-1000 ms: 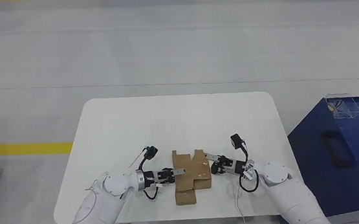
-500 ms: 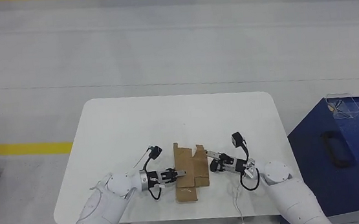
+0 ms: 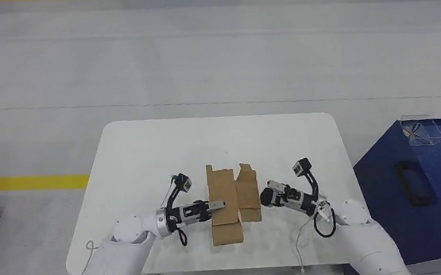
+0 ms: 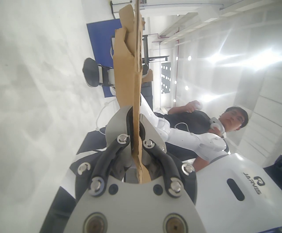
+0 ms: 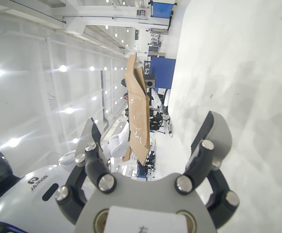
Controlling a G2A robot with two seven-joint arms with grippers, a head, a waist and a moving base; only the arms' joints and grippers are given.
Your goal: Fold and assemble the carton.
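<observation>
The left gripper (image 4: 134, 123) is clamped on the carton's left edge, with the board pinched flat between its fingers. The right gripper (image 5: 152, 120) has its fingers spread wide and holds nothing. It sits just off the carton's right edge, and I can't tell whether it touches.

The white table (image 3: 205, 143) takes up the middle of the top view. The carton (image 3: 228, 204) is at the lower centre of it, between the two arms. It is not yet folded up and, going by the wrist views, seems to be held up off the tabletop. Its short flaps (image 3: 246, 175) stick out at the upper end.

What worries me is that only one side has a hold. A thin sheet gripped at one edge could sag or swing round that pinch. If the right gripper comes in slightly off line, it may shove the board rather than catch it, twisting it out of the left gripper or creasing a flap the wrong way.
</observation>
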